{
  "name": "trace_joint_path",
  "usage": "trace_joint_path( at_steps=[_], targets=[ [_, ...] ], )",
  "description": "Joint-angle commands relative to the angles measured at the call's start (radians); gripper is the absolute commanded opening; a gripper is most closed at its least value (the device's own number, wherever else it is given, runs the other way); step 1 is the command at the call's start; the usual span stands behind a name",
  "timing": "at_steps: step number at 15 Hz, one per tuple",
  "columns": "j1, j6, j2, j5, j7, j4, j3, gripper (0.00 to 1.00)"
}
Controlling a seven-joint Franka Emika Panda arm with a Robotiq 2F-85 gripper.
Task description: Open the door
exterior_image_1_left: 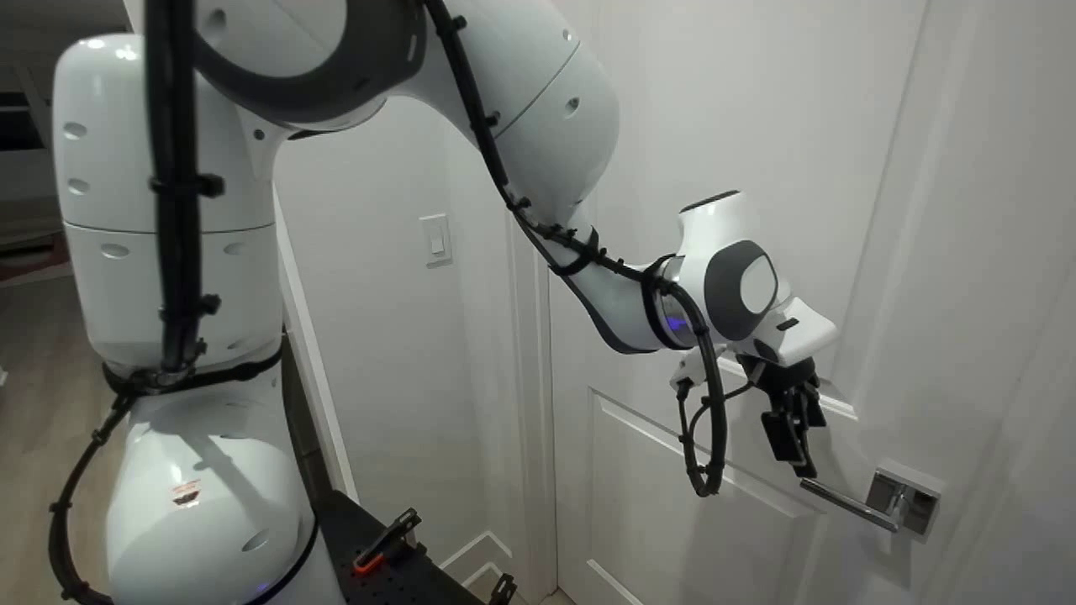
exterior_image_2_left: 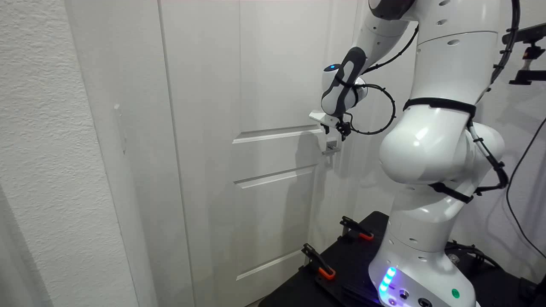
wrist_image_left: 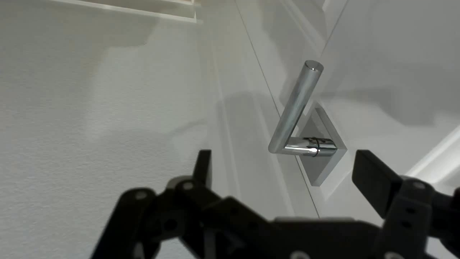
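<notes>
The tall white panelled door [exterior_image_1_left: 756, 109] looks shut in its frame; it also shows in an exterior view [exterior_image_2_left: 277, 157] and in the wrist view [wrist_image_left: 413, 54]. Its silver lever handle [exterior_image_1_left: 851, 506] sits on a square plate and is level in both exterior views [exterior_image_2_left: 331, 151]. My black gripper [exterior_image_1_left: 794, 458] is open and empty, above the lever near its free end [exterior_image_2_left: 335, 133]. In the wrist view the lever [wrist_image_left: 294, 108] appears between and beyond the two parted fingertips [wrist_image_left: 284, 154]. The fingers are not around it.
A black table [exterior_image_2_left: 354, 260] under the robot base stands close to the door, with orange-black clamps [exterior_image_2_left: 320, 261] on its edge. A wall with a light switch [exterior_image_1_left: 435, 239] adjoins the door frame. A cable loop [exterior_image_1_left: 714, 420] hangs from the wrist.
</notes>
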Motion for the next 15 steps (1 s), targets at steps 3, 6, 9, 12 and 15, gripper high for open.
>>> trace_joint_path(
  at_steps=[3,6,9,12,15],
  targets=[
    [0.075,0.082,0.115,0.108,0.002,0.06,-0.09,1.0],
    [0.102,0.106,0.165,0.185,-0.022,0.076,-0.118,1.0],
    [0.125,0.131,0.217,0.254,-0.037,0.097,-0.137,1.0],
    [0.136,0.15,0.266,0.319,-0.068,0.121,-0.15,1.0],
    [0.134,0.161,0.314,0.39,-0.122,0.146,-0.151,1.0]
  ],
)
